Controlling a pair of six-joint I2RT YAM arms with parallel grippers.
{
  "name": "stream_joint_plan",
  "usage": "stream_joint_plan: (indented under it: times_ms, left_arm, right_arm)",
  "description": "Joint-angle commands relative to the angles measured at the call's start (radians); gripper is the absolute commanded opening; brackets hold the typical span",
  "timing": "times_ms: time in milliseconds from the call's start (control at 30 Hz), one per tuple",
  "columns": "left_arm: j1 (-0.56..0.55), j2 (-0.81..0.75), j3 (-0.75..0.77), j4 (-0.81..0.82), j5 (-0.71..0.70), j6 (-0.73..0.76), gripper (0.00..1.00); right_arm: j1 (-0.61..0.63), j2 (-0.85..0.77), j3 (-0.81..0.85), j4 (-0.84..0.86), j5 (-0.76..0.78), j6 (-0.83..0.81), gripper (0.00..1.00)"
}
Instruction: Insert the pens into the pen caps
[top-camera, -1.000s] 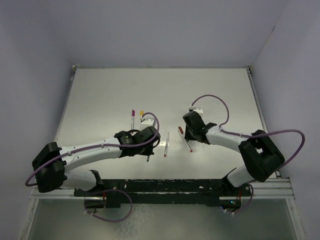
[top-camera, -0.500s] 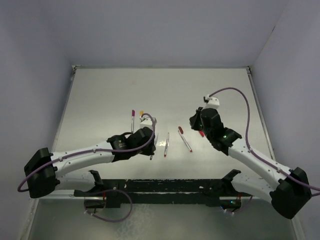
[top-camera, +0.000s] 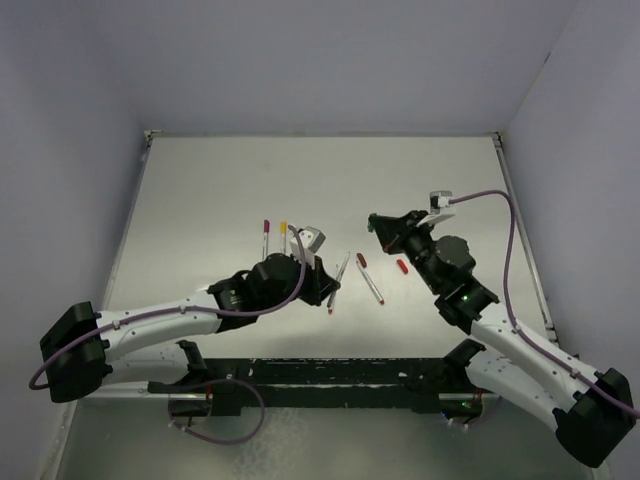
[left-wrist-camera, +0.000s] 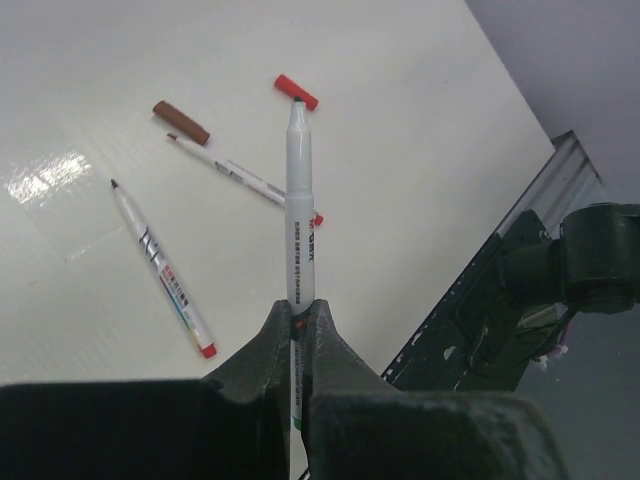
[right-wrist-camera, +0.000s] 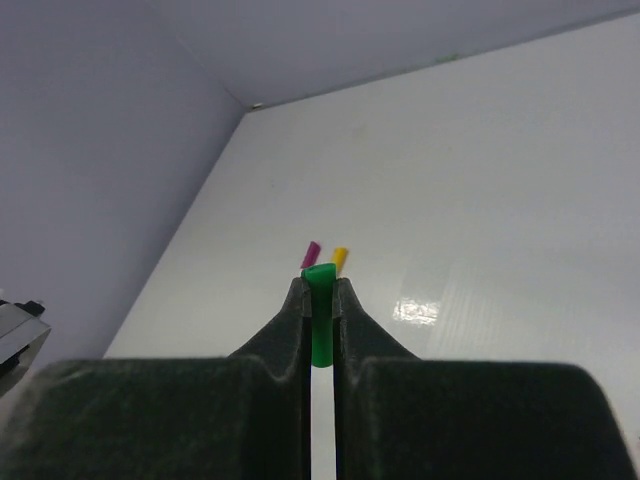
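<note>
Lying on the counter (top-camera: 200, 200) between the two arms, in the overhead view, are a red-ended pen (top-camera: 372, 283), a dark red cap (top-camera: 361, 259) and a red cap (top-camera: 401, 266). The left wrist view shows the left fingers (left-wrist-camera: 262, 350) clamped on a white pen (left-wrist-camera: 299, 190), which is raised over the counter. The right wrist view shows the right fingers (right-wrist-camera: 285, 325) pinching a green cap (right-wrist-camera: 320, 300) above the counter, with a magenta cap (right-wrist-camera: 311, 254) and a yellow cap (right-wrist-camera: 340, 258) beyond.
</note>
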Motion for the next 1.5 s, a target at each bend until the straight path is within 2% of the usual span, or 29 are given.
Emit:
stream_joint_plan:
  times_ms: [0, 233, 567, 1467]
  left_arm:
    - [-0.007, -0.033, -0.029, 0.282, 0.067, 0.067, 0.0]
    - [-0.007, -0.057, -0.088, 0.472, 0.065, 0.103, 0.0]
    - [-0.007, -0.057, -0.093, 0.568, 0.004, 0.132, 0.0]
    - [-0.007, -0.037, -0.054, 0.556, -0.007, 0.148, 0.0]
  right_arm:
    - [0.003, 0.02, -0.016, 0.259, -0.092, 0.038, 0.0]
    - [0.003, 0.048, -0.054, 0.447, -0.155, 0.112, 0.0]
    - [0.003, 0.048, -0.092, 0.578, -0.198, 0.202, 0.0]
    - [0.003, 0.059, -0.116, 0.59, -0.239, 0.213, 0.0]
